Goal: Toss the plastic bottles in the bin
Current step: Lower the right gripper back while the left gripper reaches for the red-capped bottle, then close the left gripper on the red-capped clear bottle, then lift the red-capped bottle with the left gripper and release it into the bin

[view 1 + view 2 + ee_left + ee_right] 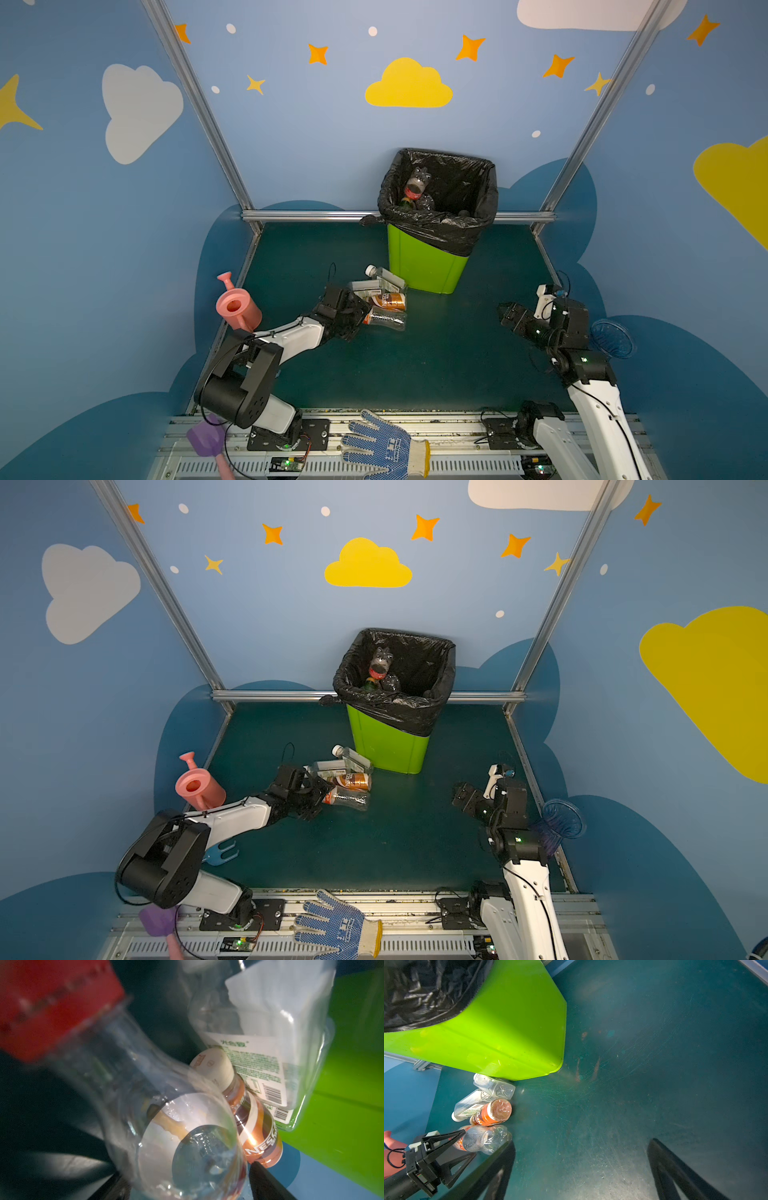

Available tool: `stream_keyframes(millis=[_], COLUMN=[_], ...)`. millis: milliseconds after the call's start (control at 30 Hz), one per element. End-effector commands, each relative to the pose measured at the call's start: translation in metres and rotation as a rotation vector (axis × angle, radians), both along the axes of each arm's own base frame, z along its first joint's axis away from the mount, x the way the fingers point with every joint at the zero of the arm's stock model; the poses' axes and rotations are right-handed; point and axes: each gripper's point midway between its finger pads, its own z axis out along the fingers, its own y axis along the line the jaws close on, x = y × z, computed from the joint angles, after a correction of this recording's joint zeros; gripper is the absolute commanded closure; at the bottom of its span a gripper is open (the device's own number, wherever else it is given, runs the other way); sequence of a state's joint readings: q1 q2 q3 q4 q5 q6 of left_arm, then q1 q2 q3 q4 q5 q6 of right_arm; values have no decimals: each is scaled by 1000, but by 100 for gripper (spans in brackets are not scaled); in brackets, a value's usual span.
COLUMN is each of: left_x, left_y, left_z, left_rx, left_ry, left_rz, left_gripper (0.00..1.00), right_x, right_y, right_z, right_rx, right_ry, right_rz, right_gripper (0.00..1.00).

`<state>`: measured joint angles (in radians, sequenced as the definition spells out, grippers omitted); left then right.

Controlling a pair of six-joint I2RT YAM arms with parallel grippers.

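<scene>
In front of the bin [424,266], in both top views, we saw four plastic bottles [376,286] lying huddled together; more showed inside its black bag [457,232]. The left gripper [360,318] sat at the clear bottle [386,320], the one of the four farthest from the bin. The right gripper [505,316] hung well off to the bin's other side.

Left wrist view: the clear bottle [166,1115] filled the frame, see-through w/ a red-orange label, beside the coffee bottle [249,1122].

Right wrist view: left jaws stood apart, one each side of the clear bottle's cap end; contact we couldn't tell. Right jaws were wide, empty.

We judged this the grasp step. Next it needed a firm close on thin, slightly crushed plastic, then a lift over the bin's rim.
</scene>
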<state>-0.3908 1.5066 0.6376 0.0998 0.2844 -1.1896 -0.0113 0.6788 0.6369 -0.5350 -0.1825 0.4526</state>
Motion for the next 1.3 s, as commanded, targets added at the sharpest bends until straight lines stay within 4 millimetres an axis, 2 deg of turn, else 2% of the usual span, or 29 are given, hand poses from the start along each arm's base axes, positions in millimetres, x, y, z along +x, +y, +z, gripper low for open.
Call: stream_keyframes(millis=[0, 233, 433, 633, 800, 900, 1000, 1067, 1200, 1267], left_x=[10, 13, 16, 13, 7, 6, 6, 6, -1, -15], left_y=[-4, -9, -13, -4, 9, 19, 33, 52, 103, 130], left_z=[6, -8, -11, 1, 21, 44, 83, 123, 249, 333], left_rx=[-31, -69, -104, -97, -68, -49, -33, 8, 124, 184], left_ry=[-15, 19, 20, -27, -69, -120, -210, -316, -629, -804], left_rz=[15, 36, 43, 79, 119, 150, 193, 238, 331, 382], left_gripper=[14, 18, 32, 49, 50, 50, 49, 49, 49, 48], right_x=[-3, -4, -5, -6, -7, -6, -4, -3, 1, 3], right_y=[-1, -2, -4, -7, -7, -7, -8, -9, -9, -9], right_z=[-8, -9, -9, -10, -13, -14, -13, -12, -6, -4], right_rx=[11, 6, 1, -6, -4, -2, -2, -3, -1, 1], right_ry=[17, 17, 18, 18, 25, 25, 23, 20, 6, 2], right_rz=[-10, -16, -22, -29, -32, -33, -34, -34, -33, -31], right_gripper=[2, 2, 2, 2, 2, 2, 2, 2, 2, 2])
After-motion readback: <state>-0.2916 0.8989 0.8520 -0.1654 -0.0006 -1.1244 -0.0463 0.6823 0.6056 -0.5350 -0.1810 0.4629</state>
